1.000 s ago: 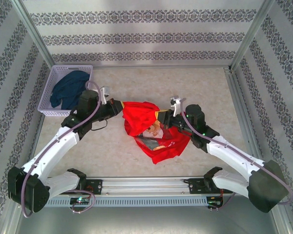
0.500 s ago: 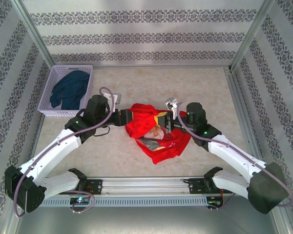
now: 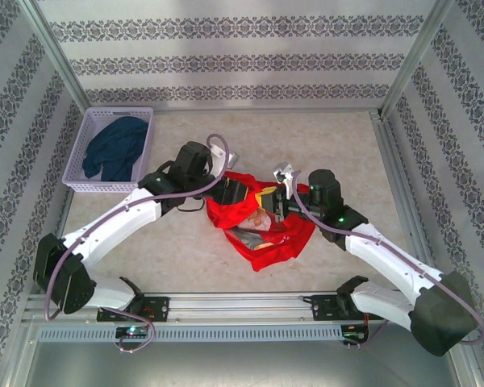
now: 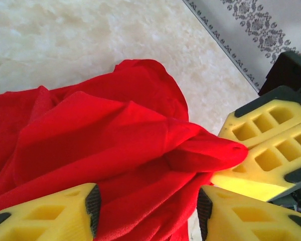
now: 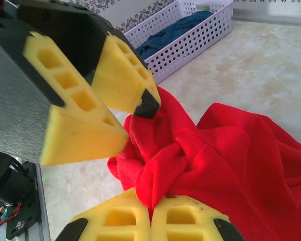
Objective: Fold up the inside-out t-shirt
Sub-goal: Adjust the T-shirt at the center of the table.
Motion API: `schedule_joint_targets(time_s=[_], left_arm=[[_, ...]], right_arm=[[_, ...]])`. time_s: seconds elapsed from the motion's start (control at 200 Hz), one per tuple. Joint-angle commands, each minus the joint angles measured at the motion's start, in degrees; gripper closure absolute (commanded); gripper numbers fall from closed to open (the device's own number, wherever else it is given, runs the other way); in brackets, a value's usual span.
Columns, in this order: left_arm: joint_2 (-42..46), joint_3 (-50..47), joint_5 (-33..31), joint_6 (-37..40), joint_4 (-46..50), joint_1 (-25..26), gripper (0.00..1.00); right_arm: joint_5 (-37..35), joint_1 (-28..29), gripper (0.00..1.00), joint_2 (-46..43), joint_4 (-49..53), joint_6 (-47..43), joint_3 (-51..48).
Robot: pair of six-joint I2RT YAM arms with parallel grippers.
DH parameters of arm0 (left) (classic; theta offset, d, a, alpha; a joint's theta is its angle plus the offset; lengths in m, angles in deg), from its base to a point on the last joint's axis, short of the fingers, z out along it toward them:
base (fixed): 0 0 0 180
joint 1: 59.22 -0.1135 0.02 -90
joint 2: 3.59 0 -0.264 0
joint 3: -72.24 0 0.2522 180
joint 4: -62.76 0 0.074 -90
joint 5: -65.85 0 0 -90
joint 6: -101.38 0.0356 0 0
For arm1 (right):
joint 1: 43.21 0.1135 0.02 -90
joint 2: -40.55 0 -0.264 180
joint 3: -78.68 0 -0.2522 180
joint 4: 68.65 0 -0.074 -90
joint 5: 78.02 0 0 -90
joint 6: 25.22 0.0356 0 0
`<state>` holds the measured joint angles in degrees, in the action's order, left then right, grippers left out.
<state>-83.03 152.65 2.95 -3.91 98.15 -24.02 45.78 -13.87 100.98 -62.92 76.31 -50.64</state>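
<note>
A red t-shirt (image 3: 262, 242) lies bunched at the middle of a pale, marbled surface (image 3: 347, 145), between two robot arms. The heap runs slightly longer from far to near. Part of its multicoloured print faces up, and neither neck nor hem can be made out.

The right pincer (image 3: 277, 201) is closed tight on a twisted fold at the shirt's far edge. The right wrist view shows its yellow fingers (image 5: 183, 221) pressed together on the red cloth (image 5: 231, 160).

The left pincer (image 3: 239, 192) stands partly open just beside it. Its fingers (image 4: 55, 213) straddle a ridge of fabric (image 4: 105, 145) without pinching it.

Bare surface stretches far and right of the shirt, up to walls papered in grey patterned bands. A white perforated basket (image 3: 121, 110) holding a dark blue garment (image 3: 113, 149) sits in the far left corner, well apart from the shirt. A metal rail (image 3: 242, 302) lines the near edge.
</note>
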Motion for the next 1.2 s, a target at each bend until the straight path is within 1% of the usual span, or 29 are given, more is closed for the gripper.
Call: schedule_joint_targets(time_s=[0.0, 0.095, 0.26, 0.325, 0.395, 0.495, 0.61, 0.72, 0.834, 0.949, 1.004, 1.079, 1.129, 1.194], left_arm=[[-0.8, 2.1, 2.9, 2.5, 2.3, 0.6, 0.55], [-1.8, 2.3, 3.1, 2.7, 2.7, 0.6, 0.66], [-2.2, 2.8, 2.3, 2.4, 2.4, 0.6, 0.93], [-1.5, 2.7, 1.4, 1.9, 1.9, 0.6, 1.00], [0.2, 2.0, 0.1, 0.9, 1.1, 0.2, 1.00], [5.1, -0.3, 0.7, -1.1, -1.7, -1.4, 1.00], [12.0, -4.2, 3.6, -4.6, -6.5, -4.3, 1.00], [16.0, -6.8, 5.8, -6.5, -9.4, -6.0, 1.00], [18.2, -9.3, 6.3, -7.6, -11.6, -7.3, 1.00], [21.5, -13.0, 8.0, -9.7, -16.0, -9.2, 1.00], [22.6, -14.8, 10.5, -9.3, -17.8, -9.2, 1.00], [22.3, -17.6, 15.8, -9.4, -19.8, -8.5, 1.00], [21.5, -19.7, 17.9, -8.8, -19.9, -6.8, 1.00], [20.4, -21.9, 19.0, -6.7, -18.3, -3.0, 1.00]], right_arm=[[0.7, -0.6, 1.00, -1.7, -0.6, -1.4, 1.7], [0.5, -0.6, 1.00, -1.9, -0.4, -1.5, 1.6], [0.1, -0.7, 1.00, -2.2, 0.0, -1.8, 1.3], [-0.6, -0.8, 1.00, -2.4, 0.8, -2.2, 1.2], [-2.2, -1.0, 1.00, -3.0, 2.3, -2.7, 0.9], [-5.7, -1.5, 1.00, -4.5, 5.4, -2.8, 0.4], [-10.0, -2.0, 0.96, -6.4, 7.9, -1.9, -0.5], [-10.5, -2.1, 0.93, -7.0, 7.0, -0.2, -1.4], [-10.7, -2.0, 0.93, -6.7, 5.2, 1.9, -2.3], [-13.6, -1.8, 0.95, -5.8, 6.0, 3.9, -3.2], [-13.5, -1.5, 0.96, -5.5, 5.6, 4.6, -4.0], [-14.6, -0.4, 0.97, -4.9, 6.5, 5.2, -4.5], [-16.4, 0.4, 0.98, -4.3, 8.2, 5.4, -4.4], [-19.8, 0.9, 1.00, -3.5, 11.4, 6.7, -4.3]])
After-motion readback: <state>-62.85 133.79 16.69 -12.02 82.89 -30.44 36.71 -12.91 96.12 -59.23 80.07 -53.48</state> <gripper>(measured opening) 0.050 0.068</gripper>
